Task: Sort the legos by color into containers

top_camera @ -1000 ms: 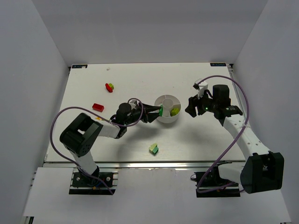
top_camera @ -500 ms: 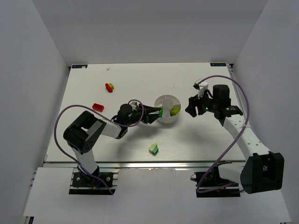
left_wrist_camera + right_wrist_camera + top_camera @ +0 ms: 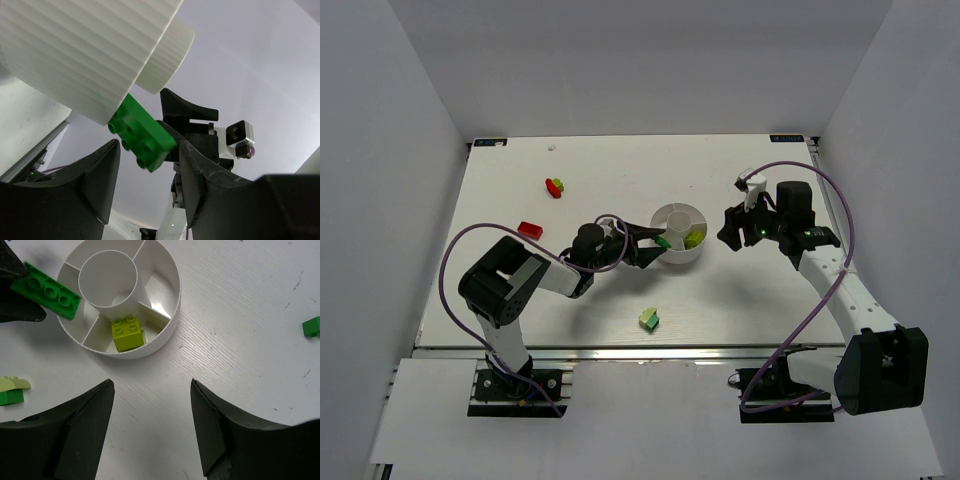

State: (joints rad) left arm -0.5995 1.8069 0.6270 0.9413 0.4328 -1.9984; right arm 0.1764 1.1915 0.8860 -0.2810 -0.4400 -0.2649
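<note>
Legos weren't all sorted. Dk green studded plastic brick (image 3: 142,132) sat loose between L claw's opening fingers, tilted, touching rim of small round white plastic divided dish (image 3: 170,315) and partly over a wedge compartment. Lime studded brick (image 3: 127,331) lay in another wedge, just beside centre cup (image 3: 107,277). R claw (image 3: 151,385) hung over counter (image 3: 240,390) beside dish, fingers spread wide, holding nothing. Pale green + green pair (image 3: 649,319), red brick (image 3: 530,229) & red/green bit (image 3: 555,187) lay loose on counter, well apart.

One divided dish (image 3: 167,332), one lime brick (image 3: 127,333), one red brick (image 3: 530,229), two green bricks (image 3: 45,290) (image 3: 312,326), two two-coloured clusters (image 3: 649,319) (image 3: 554,186).
</note>
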